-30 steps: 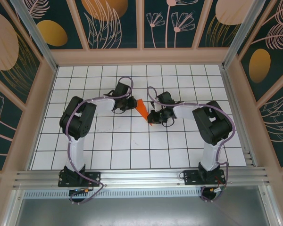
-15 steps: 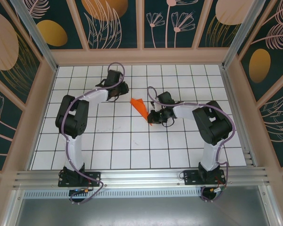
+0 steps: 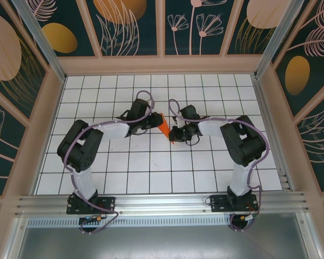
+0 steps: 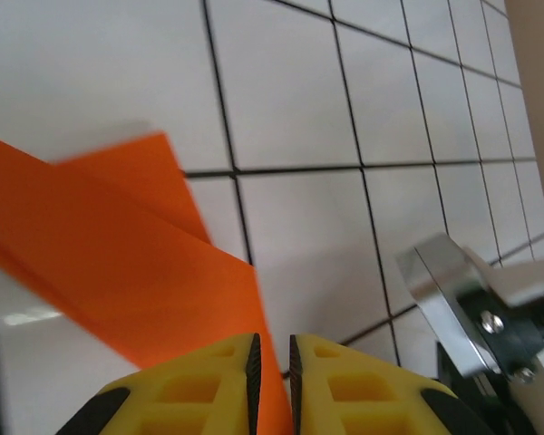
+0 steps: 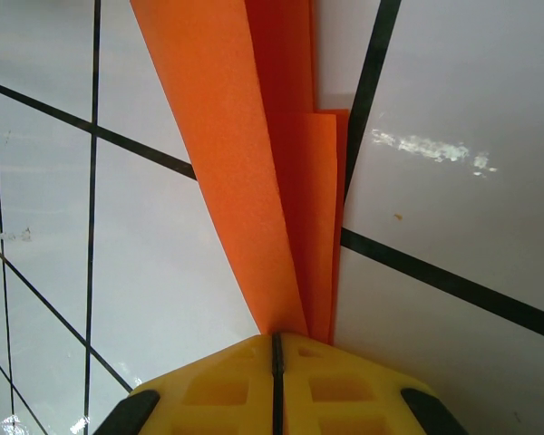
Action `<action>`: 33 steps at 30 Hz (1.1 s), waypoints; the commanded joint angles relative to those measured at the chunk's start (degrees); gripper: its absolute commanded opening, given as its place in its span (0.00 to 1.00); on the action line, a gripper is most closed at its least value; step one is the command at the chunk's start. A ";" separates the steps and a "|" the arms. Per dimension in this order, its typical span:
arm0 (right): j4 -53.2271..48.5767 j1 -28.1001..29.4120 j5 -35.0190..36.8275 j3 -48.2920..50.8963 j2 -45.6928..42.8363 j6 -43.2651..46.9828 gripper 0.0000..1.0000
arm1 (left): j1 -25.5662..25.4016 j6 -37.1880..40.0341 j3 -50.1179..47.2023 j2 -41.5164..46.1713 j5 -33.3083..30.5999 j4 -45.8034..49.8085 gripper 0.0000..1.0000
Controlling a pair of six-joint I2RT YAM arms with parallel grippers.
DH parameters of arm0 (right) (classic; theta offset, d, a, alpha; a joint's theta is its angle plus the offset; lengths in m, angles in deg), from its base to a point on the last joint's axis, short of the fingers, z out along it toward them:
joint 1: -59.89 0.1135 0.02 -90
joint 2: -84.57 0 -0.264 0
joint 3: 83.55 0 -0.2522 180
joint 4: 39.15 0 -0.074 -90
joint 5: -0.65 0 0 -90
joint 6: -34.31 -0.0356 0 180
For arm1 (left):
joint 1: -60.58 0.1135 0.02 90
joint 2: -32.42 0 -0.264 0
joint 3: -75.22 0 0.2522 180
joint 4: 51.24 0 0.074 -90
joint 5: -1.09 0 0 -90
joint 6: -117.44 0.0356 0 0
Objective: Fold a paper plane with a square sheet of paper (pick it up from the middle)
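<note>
Folds run along the orange paper [image 3: 162,123], a narrow strip lying slantwise near the middle of the white gridded worktop [image 3: 151,162], between the two arms. The right gripper [image 3: 173,135] is at the strip's near end. In the right wrist view its yellow fingertips [image 5: 227,381] are pressed together on the paper [image 5: 236,136], whose layers run away from the pinch with a crease down the middle and a shorter flap beside it. The left gripper [image 3: 153,120] is at the far, left end of the strip. In the left wrist view its fingertips [image 4: 227,372] are drawn almost together, with a thin slit between them. An edge of the paper [image 4: 136,272] shows orange in that slit, but I cannot tell whether they nip it.
</note>
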 commanded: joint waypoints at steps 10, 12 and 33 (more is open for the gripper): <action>-7.92 0.59 9.02 3.66 5.50 0.75 0.10 | -0.62 -0.58 6.48 -9.02 -5.95 6.31 0.18; -8.08 0.59 9.55 3.66 5.72 0.75 0.10 | -0.58 -0.17 7.04 -9.33 -8.29 8.07 0.18; -9.08 0.59 12.25 4.29 6.73 -0.04 0.08 | 7.75 2.43 9.95 -13.59 -13.48 11.06 0.18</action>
